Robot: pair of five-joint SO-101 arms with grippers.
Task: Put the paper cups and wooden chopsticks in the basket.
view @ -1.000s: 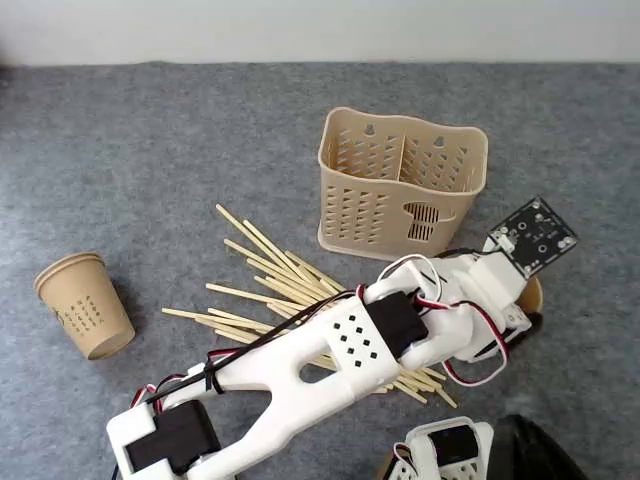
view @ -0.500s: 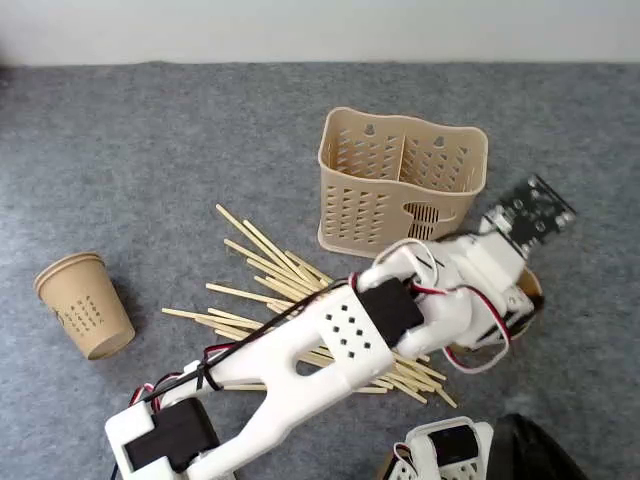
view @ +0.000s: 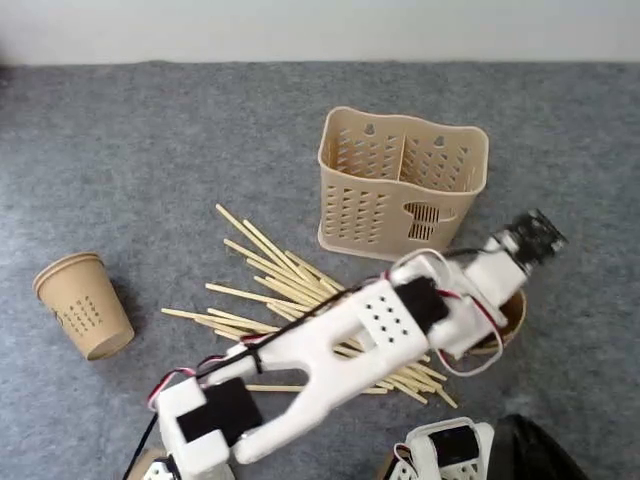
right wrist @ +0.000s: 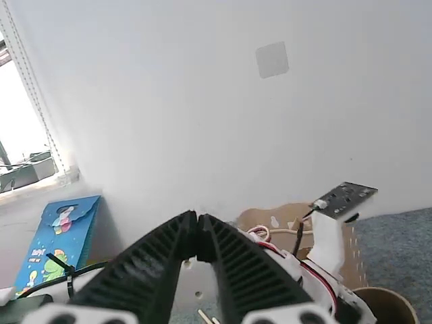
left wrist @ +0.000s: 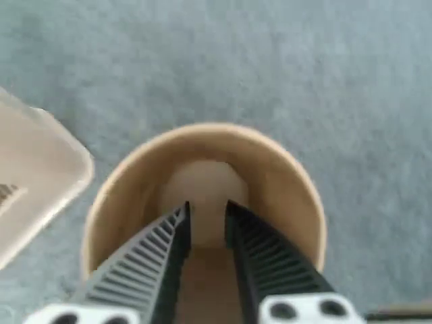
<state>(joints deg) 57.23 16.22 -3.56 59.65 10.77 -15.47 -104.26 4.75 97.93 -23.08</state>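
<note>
Landmark: beige perforated plastic basket (view: pixel 360 215), upright on the grey felt tabletop (view: pixel 150 150), split into two compartments.

Left gripper (left wrist: pixel 206 208): just off the basket's right front corner, pointing into the mouth of a brown paper cup (view: pixel 512 312).

Left fingers: ribbed and nearly parallel, with a narrow gap between them. They are partly closed, with no cup wall clamped in the gap. The tips sit inside the cup's mouth, above its near rim.

Cup at the left gripper: on the tabletop near the basket's right front corner, apart from the basket wall. Its mouth faces the left wrist camera, and its pale bottom shows inside.

Left arm: white, lying across the area in front of the basket and reaching in from the basket's left. It passes over part of the chopsticks.

Chopsticks: pale wooden chopsticks (view: pixel 270 285) in a loose fanned heap on the tabletop, in front of the basket toward its left front corner. They are near the basket wall but do not touch it.

Second brown paper cup (view: pixel 85 305): well to the left of the basket, beyond the chopsticks, with a doubled rim at its wide end. Whether it stands or lies cannot be told.

Right gripper (right wrist: pixel 198 216): raised, well in front of the basket, aimed over it at a white wall (right wrist: pixel 202 101).

Right fingers: black, clenched tip to tip.
</note>
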